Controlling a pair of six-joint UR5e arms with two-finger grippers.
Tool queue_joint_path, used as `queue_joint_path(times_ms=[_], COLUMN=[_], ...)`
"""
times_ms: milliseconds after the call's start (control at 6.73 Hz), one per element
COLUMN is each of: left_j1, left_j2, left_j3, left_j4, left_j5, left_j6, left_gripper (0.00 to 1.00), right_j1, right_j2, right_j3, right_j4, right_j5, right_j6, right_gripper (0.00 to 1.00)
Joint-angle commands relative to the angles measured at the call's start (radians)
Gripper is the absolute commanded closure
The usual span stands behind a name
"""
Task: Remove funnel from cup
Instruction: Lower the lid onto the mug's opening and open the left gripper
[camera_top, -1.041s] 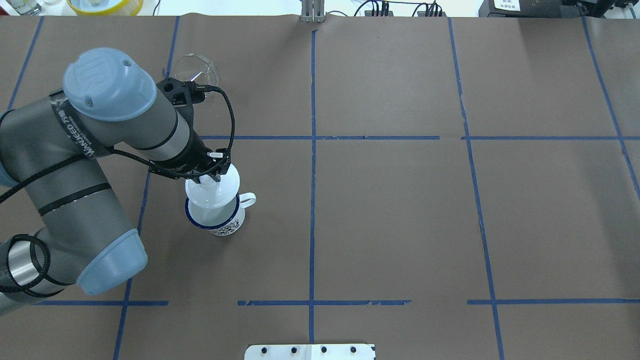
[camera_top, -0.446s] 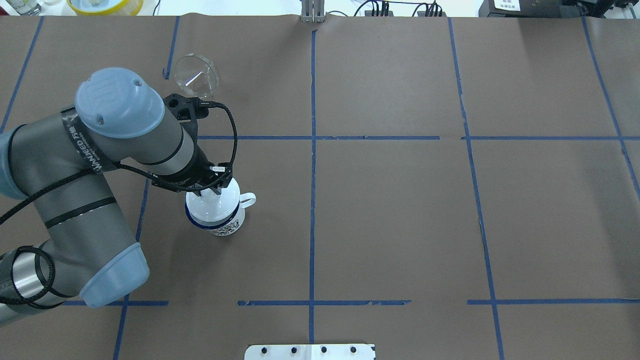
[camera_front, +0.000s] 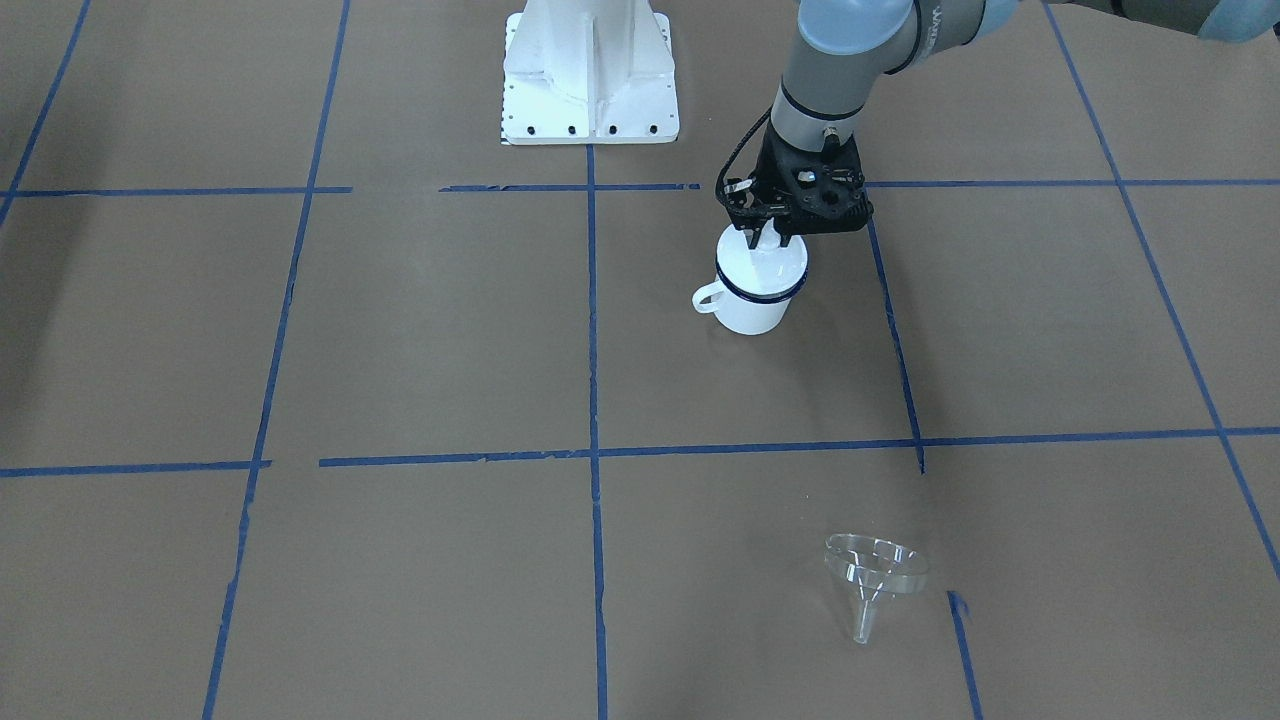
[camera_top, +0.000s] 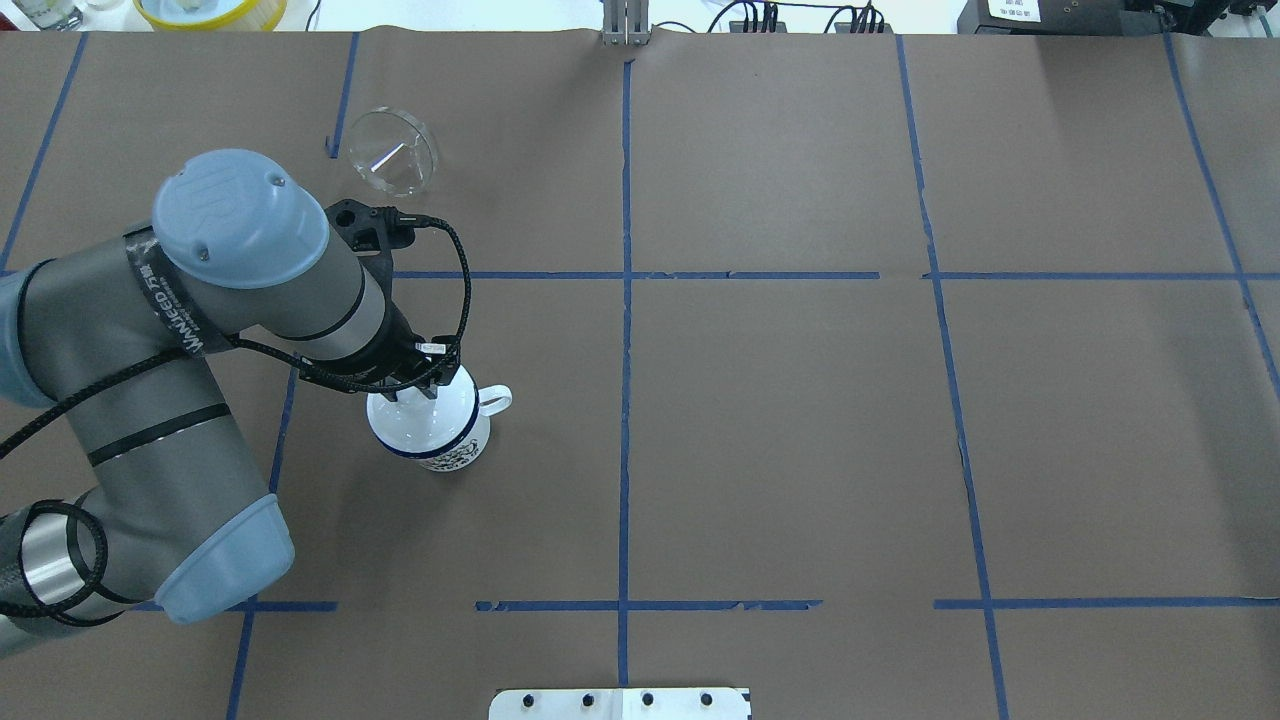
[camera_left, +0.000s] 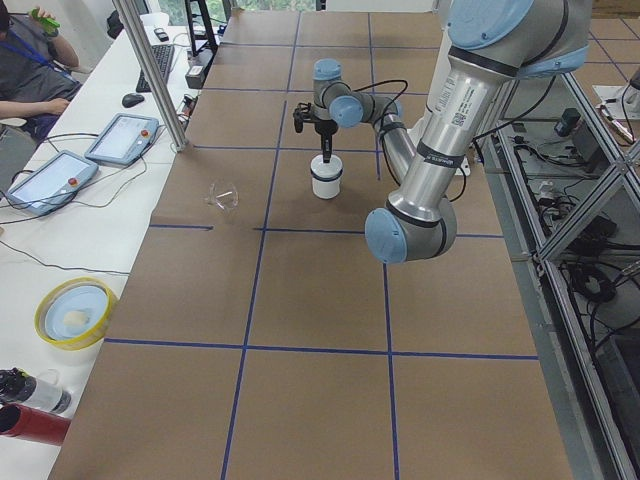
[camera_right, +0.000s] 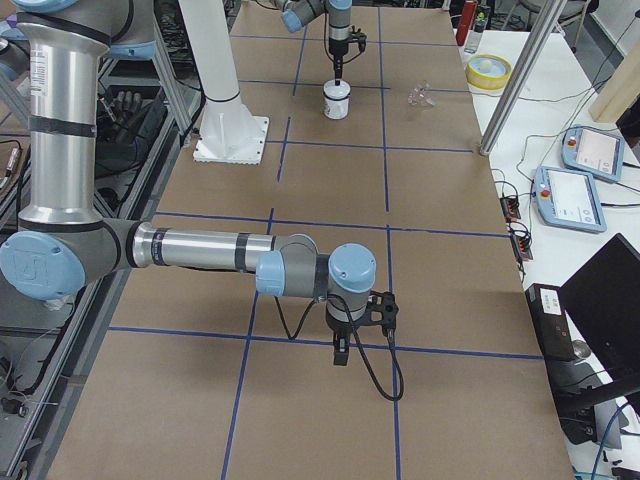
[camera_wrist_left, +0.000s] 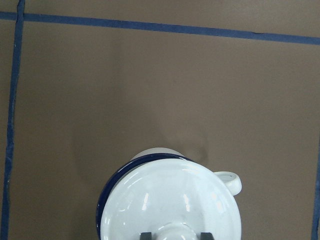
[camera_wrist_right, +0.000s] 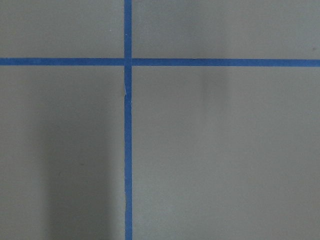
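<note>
The funnel (camera_top: 393, 150) lies tipped over on the desk (camera_top: 800, 450), well apart from the cup (camera_top: 440, 440), so I judge the removing is already done. A white domed lid (camera_wrist_left: 170, 200) covers the cup's mouth. My left gripper (camera_wrist_left: 175, 233) has its jaws clamped on the lid's knob, probably to seat it. The right gripper (camera_right: 341, 352) hangs far off; I cannot tell how its jaws stand.

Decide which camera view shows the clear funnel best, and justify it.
The exterior front-facing view: the clear funnel appears side-on, rim, cone and spout all distinct. Overhead exterior shows mostly its round rim, the spout a faint glint. Both side views show it small and faint. Neither wrist view shows it.
</note>
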Motion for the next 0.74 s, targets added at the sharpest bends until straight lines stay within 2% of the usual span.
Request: queue_joint_path(times_ms=[0, 595], left_j1=[0.002, 0.005], left_j2=[0.004, 0.002], left_j3=[-0.001, 0.007], left_j4=[-0.002, -0.002], left_j5=[0.000, 0.000], left_j6=[0.001, -0.001], left_gripper=[1.00, 1.00], right_j1=[0.000, 0.000], right_j2=[0.000, 0.000], right_j3=[-0.001, 0.001], right_j4=[0.000, 0.000], right_j5=[0.000, 0.000], right_j6=[0.000, 0.000], right_gripper=[0.00, 0.00])
